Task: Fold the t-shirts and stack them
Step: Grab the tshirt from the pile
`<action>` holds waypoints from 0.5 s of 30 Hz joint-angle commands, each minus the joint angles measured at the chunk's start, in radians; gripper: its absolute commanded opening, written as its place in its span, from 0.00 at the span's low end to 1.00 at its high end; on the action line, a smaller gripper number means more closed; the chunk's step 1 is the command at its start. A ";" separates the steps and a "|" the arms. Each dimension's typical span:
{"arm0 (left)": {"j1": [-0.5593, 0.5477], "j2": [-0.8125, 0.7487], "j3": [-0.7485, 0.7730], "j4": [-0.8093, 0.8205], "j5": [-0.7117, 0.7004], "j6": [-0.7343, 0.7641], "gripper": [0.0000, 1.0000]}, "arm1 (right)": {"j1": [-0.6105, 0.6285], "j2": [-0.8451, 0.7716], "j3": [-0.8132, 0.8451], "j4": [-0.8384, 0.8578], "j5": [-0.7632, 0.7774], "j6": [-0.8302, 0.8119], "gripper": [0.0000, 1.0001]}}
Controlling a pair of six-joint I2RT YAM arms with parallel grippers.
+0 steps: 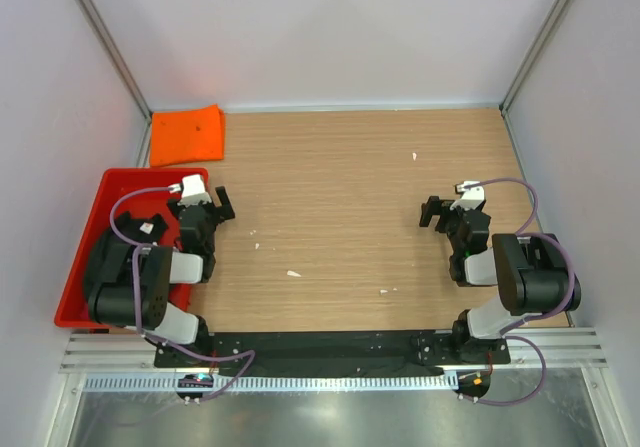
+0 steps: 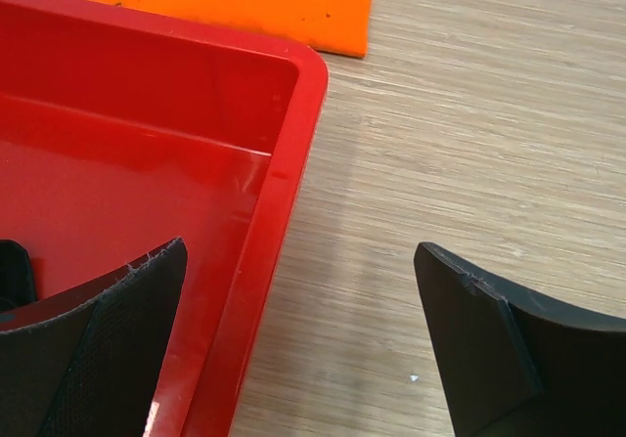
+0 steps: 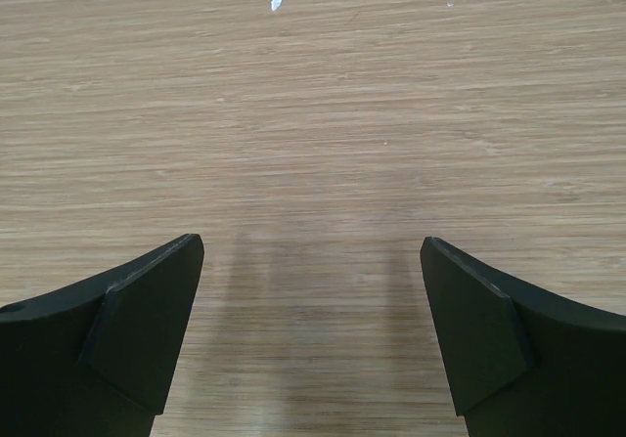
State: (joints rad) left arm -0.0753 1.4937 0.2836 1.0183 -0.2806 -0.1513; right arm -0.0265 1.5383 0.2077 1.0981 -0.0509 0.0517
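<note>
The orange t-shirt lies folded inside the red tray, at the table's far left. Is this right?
No. The orange t-shirt lies folded on the table beyond the red tray, not inside it, at the far left; the top external view shows it.

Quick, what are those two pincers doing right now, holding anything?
Left pincer: open, holding nothing.
Right pincer: open, holding nothing.

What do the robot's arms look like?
The left arm and right arm are mostly black, with chunky silver-grey sections. A purple cable loops along each, and a small white box sits near each wrist. The jaws are black, flat and curved.
</note>
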 commanded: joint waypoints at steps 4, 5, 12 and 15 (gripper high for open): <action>0.005 -0.182 0.129 -0.325 -0.043 0.009 1.00 | 0.000 -0.009 0.021 0.088 0.025 -0.033 1.00; 0.005 -0.220 0.149 -0.361 -0.083 -0.008 1.00 | 0.000 -0.007 0.019 0.091 0.025 -0.033 1.00; 0.006 -0.280 0.383 -0.734 -0.406 -0.126 1.00 | 0.137 -0.248 0.270 -0.547 0.518 0.132 1.00; 0.006 -0.291 0.497 -0.924 -0.495 -0.243 1.00 | 0.142 -0.280 0.494 -0.964 0.499 0.296 1.00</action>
State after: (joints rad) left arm -0.0750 1.2316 0.6876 0.3672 -0.5854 -0.2775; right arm 0.1062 1.3170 0.4755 0.5320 0.2817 0.1787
